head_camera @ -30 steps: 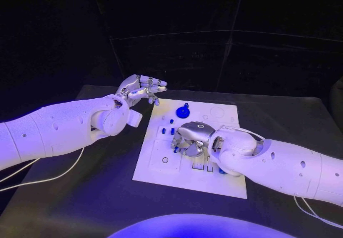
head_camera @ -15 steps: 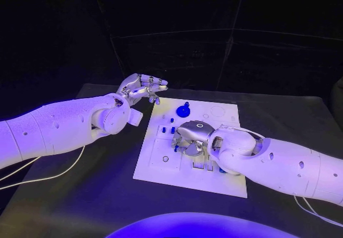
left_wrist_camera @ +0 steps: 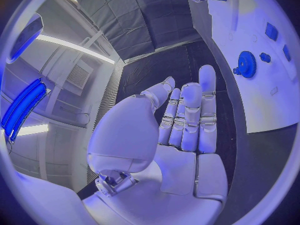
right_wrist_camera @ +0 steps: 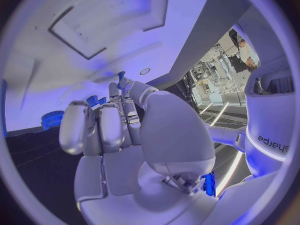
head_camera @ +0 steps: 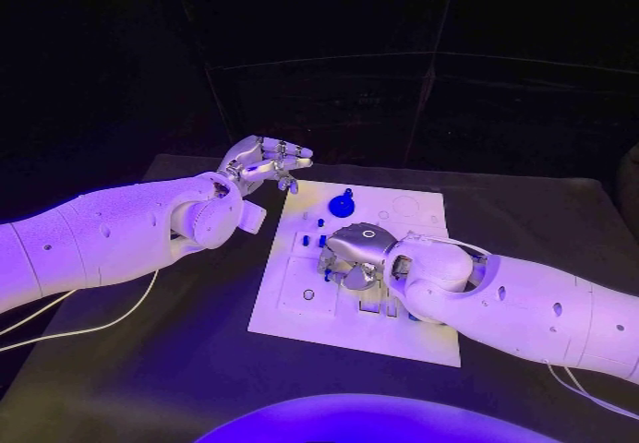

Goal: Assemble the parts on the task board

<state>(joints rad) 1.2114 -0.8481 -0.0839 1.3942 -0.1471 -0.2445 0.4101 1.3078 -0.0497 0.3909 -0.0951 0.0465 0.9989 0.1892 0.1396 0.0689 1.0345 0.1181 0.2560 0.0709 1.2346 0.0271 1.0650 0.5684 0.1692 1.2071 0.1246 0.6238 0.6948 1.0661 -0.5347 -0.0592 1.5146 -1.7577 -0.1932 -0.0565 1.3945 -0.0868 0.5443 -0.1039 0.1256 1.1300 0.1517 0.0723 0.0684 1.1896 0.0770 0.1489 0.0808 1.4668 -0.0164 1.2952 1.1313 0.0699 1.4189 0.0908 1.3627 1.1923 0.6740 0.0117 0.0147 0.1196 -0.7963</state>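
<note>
The task board lies flat in the middle of the tabletop, its long sides running near to far. A blue gear stands near the far edge of the board. Several small blue pegs stand in the board's middle, just left of the right robot hand.

The right robot hand is over the centre of the board, palm down, fingers curled toward the surface. In the right wrist view a small blue part is visible at the fingertips; whether it is pinched or merely touched cannot be told. The right forearm covers the board's near right part.

The left robot hand is raised beyond the board's far left corner, clear of the board. It holds nothing; in the left wrist view its fingers are extended side by side, with the thumb apart.

Readable writing: the word "sharpa" on the white arm housing in the right wrist view. No legible marking is resolved on the board.

Open room: bare tabletop extends left of the board and along the near edge. A white cable trails across the near left area.
</note>
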